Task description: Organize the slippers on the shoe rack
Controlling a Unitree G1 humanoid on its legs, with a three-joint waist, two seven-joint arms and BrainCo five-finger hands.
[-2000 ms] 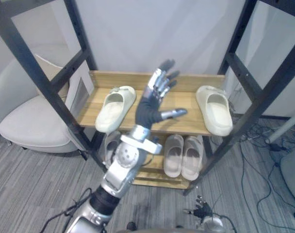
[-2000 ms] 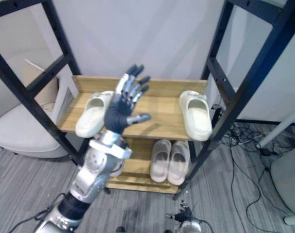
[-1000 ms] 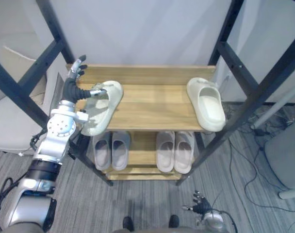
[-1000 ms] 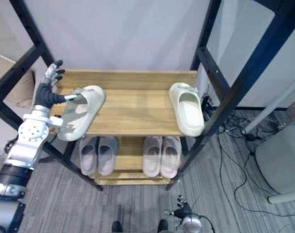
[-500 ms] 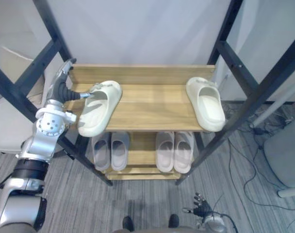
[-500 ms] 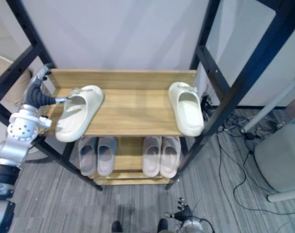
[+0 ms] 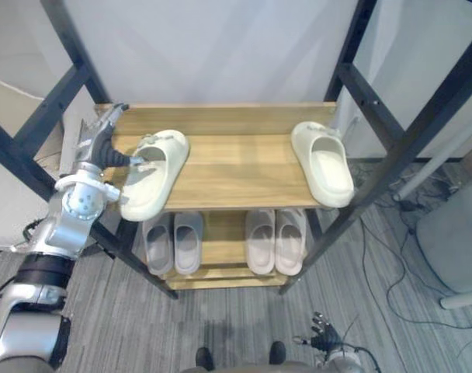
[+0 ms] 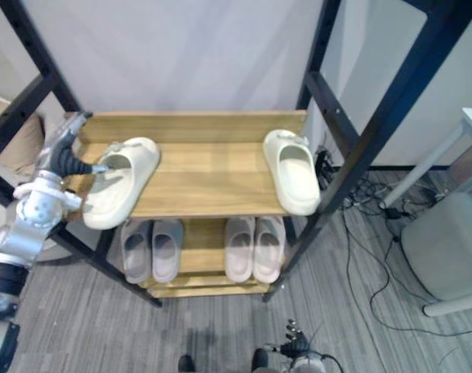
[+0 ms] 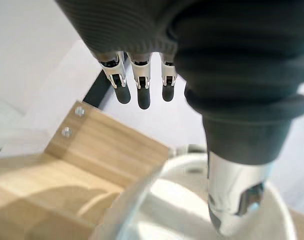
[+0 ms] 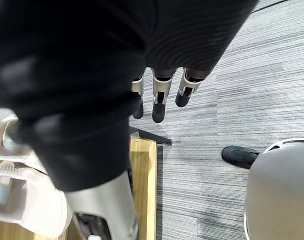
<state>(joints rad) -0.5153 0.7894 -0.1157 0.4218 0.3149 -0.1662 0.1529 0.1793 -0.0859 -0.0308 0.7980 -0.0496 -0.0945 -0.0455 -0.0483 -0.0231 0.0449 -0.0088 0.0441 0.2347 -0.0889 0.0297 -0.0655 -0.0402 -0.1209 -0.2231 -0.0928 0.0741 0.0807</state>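
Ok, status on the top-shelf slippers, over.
Left robot hand open, thumb in left slipper. Right robot hand open, low. Right slipper at shelf's other end. Black frame post close beside left robot hand.

The top shelf [image 7: 236, 172] hides the far ends of the left lower pair [image 7: 174, 245] and the right lower pair [image 7: 275, 242].

No readable text or numbers anywhere, folks

The left slipper [image 7: 152, 172] and the right slipper [image 7: 323, 163] on the top shelf each have a tiny spot on the strap, but it's way too small to tell whether it's a logo. The shoe rack [image 7: 236, 167] has plain wood boards and plain black posts, and the grey slippers [image 7: 220, 239] on the lower shelf look blank too.
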